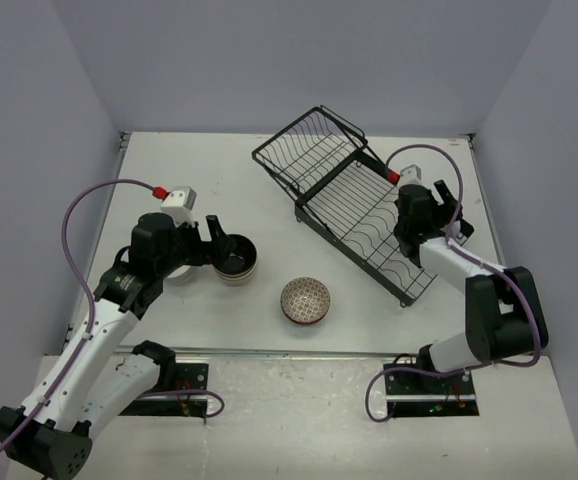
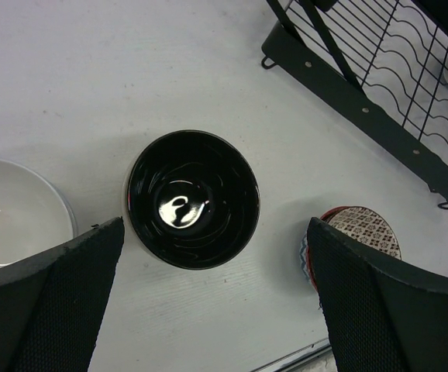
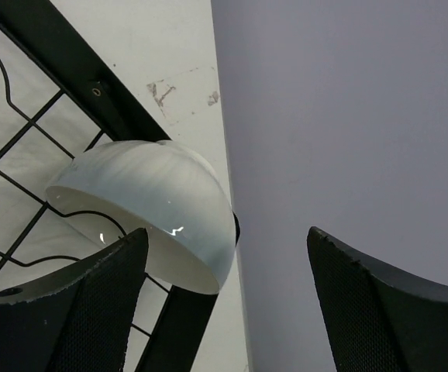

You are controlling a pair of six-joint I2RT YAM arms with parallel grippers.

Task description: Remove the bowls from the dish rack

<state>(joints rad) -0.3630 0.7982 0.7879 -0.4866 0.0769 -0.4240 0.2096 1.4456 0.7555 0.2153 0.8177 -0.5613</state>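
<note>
Top external, unloaded: tan black-lined round bowl (image 1: 235, 258), plain white ceramic bowl (image 2: 15, 209) and brown patterned bowl (image 1: 305, 300) are sitting on the white table (image 1: 219, 180).
Remaining: second white bowl (image 3: 143, 205) is leaning in the black wire dish rack (image 1: 354, 200).
Left gripper (image 2: 212, 232): hanging wide, holding nothing.
Right gripper (image 3: 225, 236): gaping wide beside the second white bowl.

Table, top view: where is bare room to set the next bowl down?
Free: the far-left table stretch beside the dish rack, and the near strip between the patterned bowl and the rack's near end. Crowded: around the left gripper and the black-lined bowl.
</note>
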